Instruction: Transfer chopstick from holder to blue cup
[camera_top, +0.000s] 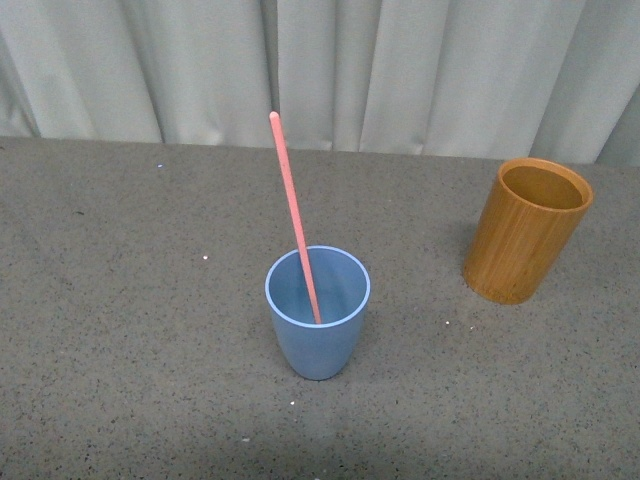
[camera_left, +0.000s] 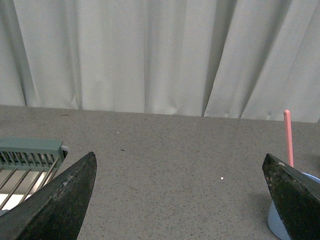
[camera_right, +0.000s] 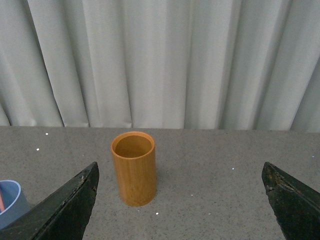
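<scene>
With both our jaws apart and empty, the chopstick (camera_top: 294, 215) leans toward 11 o'clock in the blue cup (camera_top: 318, 330); a bump could tip it.

A grey, finely speckled table (camera_top: 120, 300) carries everything, dotted with a few tiny white flecks. On it stands a light blue tapered plastic cup (camera_top: 318, 335) near the front middle, upright, and an orange-brown wooden cylinder holder (camera_top: 525, 235) well apart to its right (also upright, farther back). A pale curtain hangs behind the far edge.
</scene>
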